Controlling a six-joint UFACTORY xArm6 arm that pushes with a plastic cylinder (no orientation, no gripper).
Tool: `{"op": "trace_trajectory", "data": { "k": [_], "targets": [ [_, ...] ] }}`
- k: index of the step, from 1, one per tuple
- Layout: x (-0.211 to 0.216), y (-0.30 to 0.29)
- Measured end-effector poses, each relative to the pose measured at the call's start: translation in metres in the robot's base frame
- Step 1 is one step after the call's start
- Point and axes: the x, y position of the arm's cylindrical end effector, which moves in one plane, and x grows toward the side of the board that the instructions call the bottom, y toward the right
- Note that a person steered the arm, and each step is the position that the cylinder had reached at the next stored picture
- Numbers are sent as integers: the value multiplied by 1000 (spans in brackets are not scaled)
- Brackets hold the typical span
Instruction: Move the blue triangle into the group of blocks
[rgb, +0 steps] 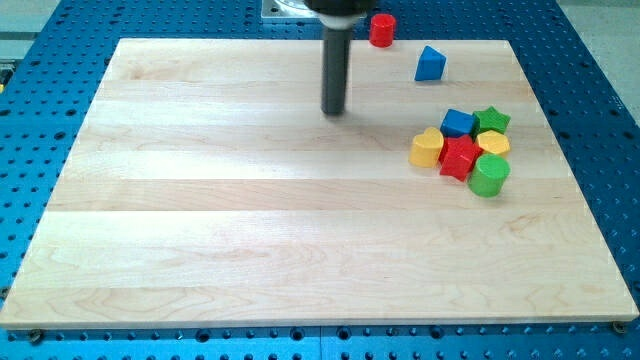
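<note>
The blue triangle (430, 64) stands alone near the view's top right of the wooden board (250, 220). Below it, to the right, sits a tight group: a blue block (458, 123), a green star (491, 120), a yellow heart (426, 148), a red star-shaped block (459, 157), a small yellow block (493, 143) and a green cylinder (489, 176). My tip (333, 111) rests on the board to the left of the blue triangle and a little lower, well apart from it and from the group.
A red cylinder (381, 30) stands at the board's top edge, between the rod and the blue triangle. A blue perforated table (600, 120) surrounds the board on all sides.
</note>
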Motion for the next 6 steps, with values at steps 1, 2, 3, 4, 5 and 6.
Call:
{"op": "trace_trajectory", "data": {
  "k": [1,2,3,4,5,6],
  "targets": [
    [-54,33],
    [-72,76],
    [-70,130],
    [-48,168],
    [-40,188],
    [-48,212]
  ]
}}
